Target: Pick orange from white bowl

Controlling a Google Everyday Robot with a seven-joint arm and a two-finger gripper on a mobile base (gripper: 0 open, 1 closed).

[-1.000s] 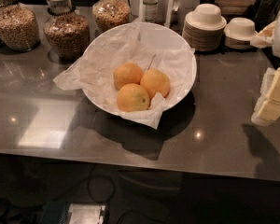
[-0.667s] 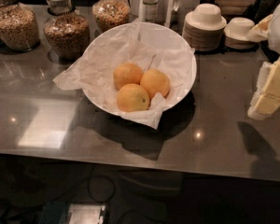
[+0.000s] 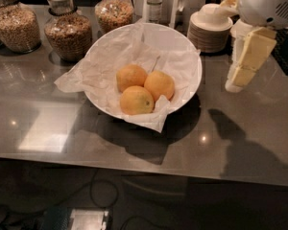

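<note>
Approach looks like the step in hand in the camera view. The gripper (image 3: 240,75) hangs over the desk (image 3: 273,109), right of the white bowl (image 3: 198,66) and well apart from the orange (image 3: 159,85), which lies inside touching two others. Whether it is spread or closed cannot be told. Next, I judge, it must cross the rim leftward and descend. No readable writing shows, even on the jars (image 3: 68,35).

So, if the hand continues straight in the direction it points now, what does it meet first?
Probably the counter: the hand hangs right of the white bowl, pointing down and slightly left, though depth is unclear.
</note>
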